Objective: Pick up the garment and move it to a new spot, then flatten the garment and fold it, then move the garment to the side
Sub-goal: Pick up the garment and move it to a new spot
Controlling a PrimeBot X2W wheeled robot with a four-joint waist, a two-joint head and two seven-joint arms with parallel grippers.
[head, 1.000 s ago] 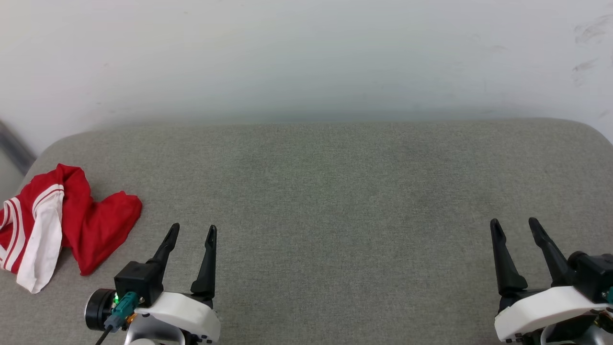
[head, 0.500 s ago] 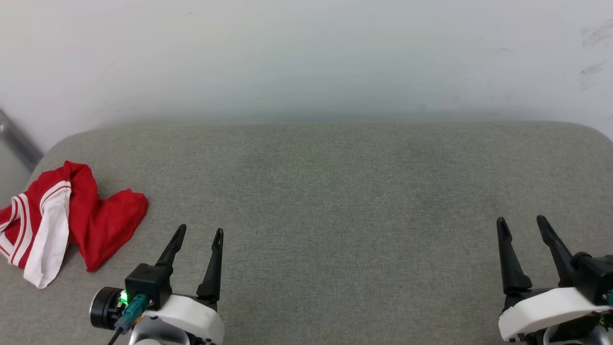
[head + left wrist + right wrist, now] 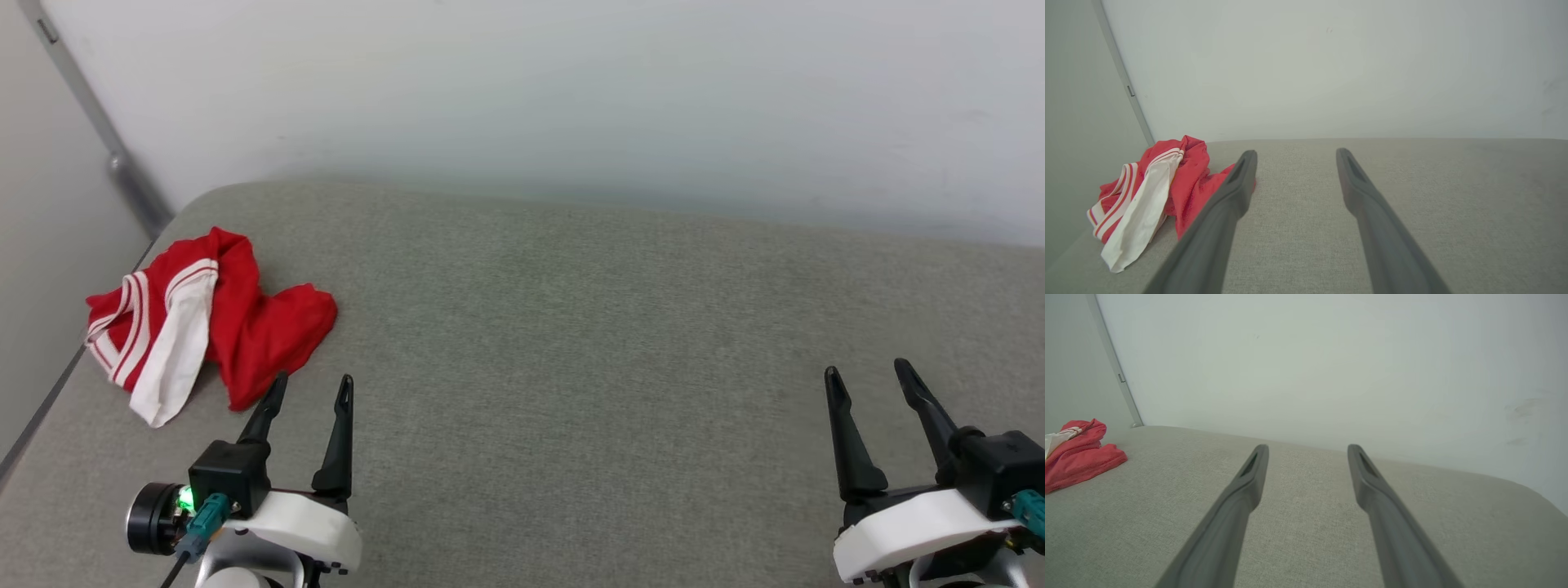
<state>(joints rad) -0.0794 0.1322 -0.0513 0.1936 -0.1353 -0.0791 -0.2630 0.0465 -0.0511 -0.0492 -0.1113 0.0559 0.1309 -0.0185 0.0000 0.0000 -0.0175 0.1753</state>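
Note:
The garment (image 3: 245,327) lies crumpled at the far left of the grey cushioned surface (image 3: 571,327), red with a white sleeve and striped trim showing. It also appears in the left wrist view as the garment (image 3: 1188,188) and far left in the right wrist view as the garment (image 3: 1081,457). My left gripper (image 3: 313,381) is open, just right of and nearer than the cloth, its left fingertip overlapping the red edge in the picture. My right gripper (image 3: 865,367) is open at the lower right, far from the cloth, nothing between its fingers.
A pale wall (image 3: 571,98) runs behind the surface. A grey metal strip (image 3: 90,114) runs up the wall corner at the far left, and the surface's left edge (image 3: 41,408) drops off beside the cloth. Bare cushion stretches between the two grippers.
The whole picture has shifted: the camera has turned left, bringing the garment and the wall corner further into view. Both grippers stay open; the left one now stands closer to the cloth.

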